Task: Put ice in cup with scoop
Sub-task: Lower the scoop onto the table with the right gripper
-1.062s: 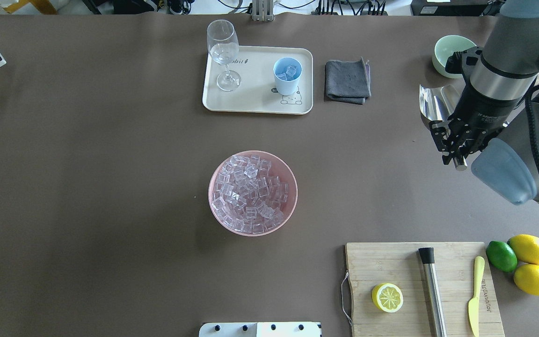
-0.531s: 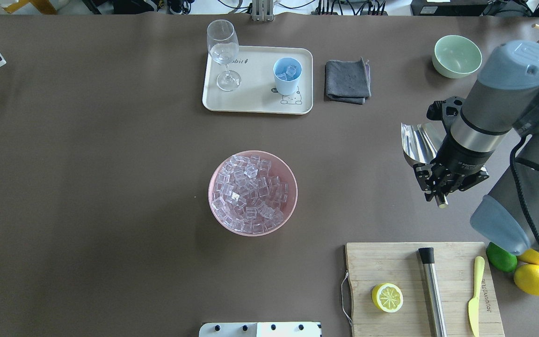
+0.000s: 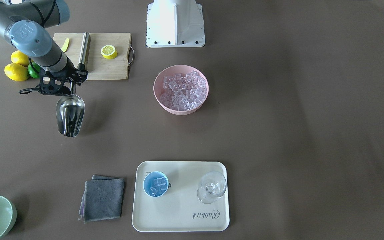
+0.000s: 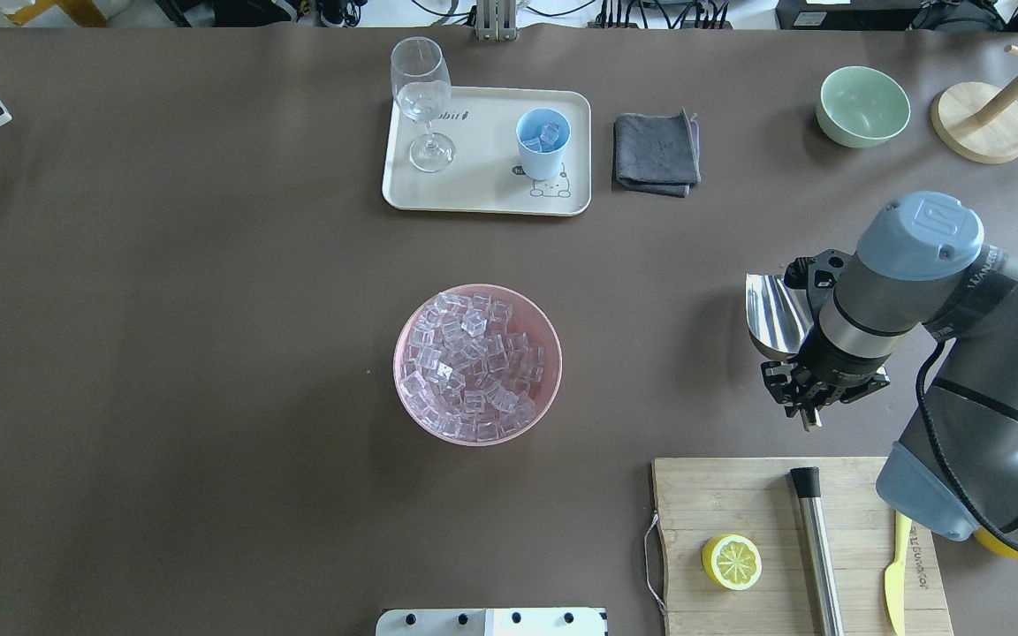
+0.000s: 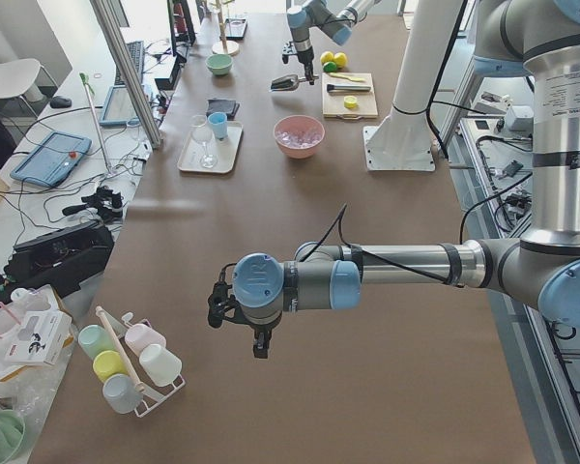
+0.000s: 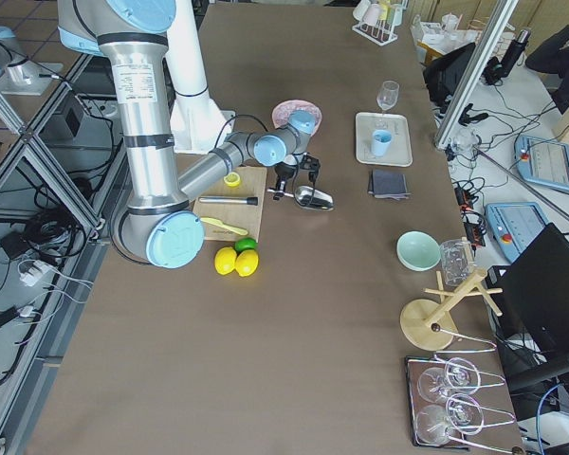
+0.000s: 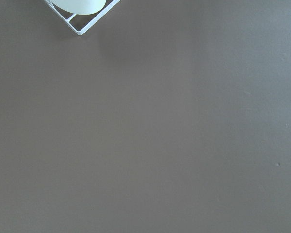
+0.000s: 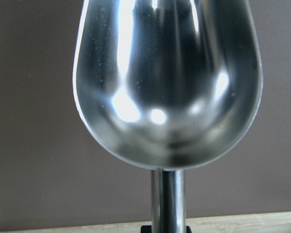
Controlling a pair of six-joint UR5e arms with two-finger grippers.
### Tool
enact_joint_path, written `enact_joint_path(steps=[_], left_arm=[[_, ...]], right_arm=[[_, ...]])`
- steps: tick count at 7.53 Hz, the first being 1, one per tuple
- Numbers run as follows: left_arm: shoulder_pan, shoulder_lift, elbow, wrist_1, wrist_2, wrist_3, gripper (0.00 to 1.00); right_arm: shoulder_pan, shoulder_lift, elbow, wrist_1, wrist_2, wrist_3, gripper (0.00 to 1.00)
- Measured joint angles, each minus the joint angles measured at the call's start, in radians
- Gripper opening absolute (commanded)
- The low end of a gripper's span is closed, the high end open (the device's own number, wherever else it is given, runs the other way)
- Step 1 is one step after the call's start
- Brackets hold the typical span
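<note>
Gripping the scoop (image 4: 774, 318) by its rod handle, the right gripper (image 4: 814, 393) has its jaws clamped on the rod, trough pointing toward the far edge. The wrist view shows the trough bare, no cubes. Against the earlier overhead shots, the arm has swung back from beside the green bowl (image 4: 827, 119) at the far right corner of the tabletop (image 4: 208, 353). It has come toward the near edge and now sits just beyond the cutting board (image 4: 739, 495). The scoop hangs low; whether it touches the tabletop cannot be told.

Likely meaning: the transfer is done and the scoop is being parked. It is empty and well apart from both containers.

The left gripper (image 5: 259, 340) is over bare tabletop near the left end; its jaw state cannot be told.

Containers:
- The cup (image 4: 543, 146) stands upright on the tray (image 4: 482, 190) at the middle of the far edge, with a few cubes inside.
- The pink bowl (image 3: 180, 111) at mid tabletop is still heaped with ice (image 4: 474, 367).
- The stemmed glass (image 4: 421, 97) on the tray's left side looks to hold no ice.
- The green bowl is empty.

The grey cloth (image 4: 656, 152) lies just beside the tray's right edge.
</note>
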Motion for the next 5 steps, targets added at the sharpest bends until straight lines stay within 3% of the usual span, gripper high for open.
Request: enact_joint_path(steps=[3, 4, 5], left_arm=[[0.000, 0.000, -0.007, 0.000, 0.001, 0.000, 0.98], [0.000, 0.000, -0.008, 0.000, 0.001, 0.000, 0.98], [0.000, 0.001, -0.008, 0.000, 0.002, 0.000, 0.98]], right_arm=[[-0.031, 0.003, -0.048, 0.075, -0.033, 0.037, 0.00], [-0.035, 0.005, -0.055, 0.080, -0.037, 0.039, 0.20], [-0.037, 0.007, -0.058, 0.082, -0.038, 0.039, 0.99]])
